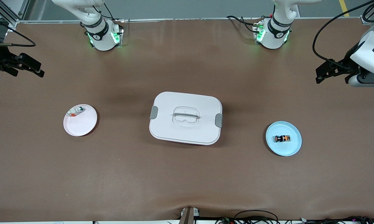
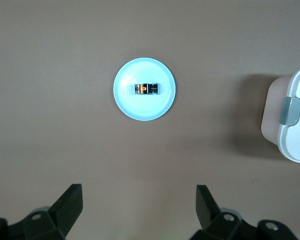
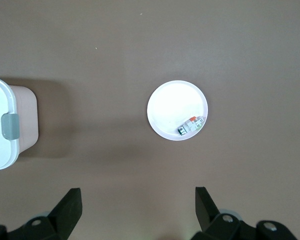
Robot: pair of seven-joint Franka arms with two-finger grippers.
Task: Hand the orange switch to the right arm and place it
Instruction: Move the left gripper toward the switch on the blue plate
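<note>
On the blue plate (image 1: 294, 147) lies the black, orange-banded orange switch (image 1: 282, 138); both hands gape empty.

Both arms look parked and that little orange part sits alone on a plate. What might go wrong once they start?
1. The orange switch is tiny and lies on a smooth blue plate; the left gripper's open jaws might nudge it or slip off.
2. A handover to the right gripper would leave little to hold; it may drop.
3. The white box sits between the plates.

Both wrist views cut off the lidded box (image 2: 295, 120); each hand's fingers (image 3: 70, 207) show partly.
</note>
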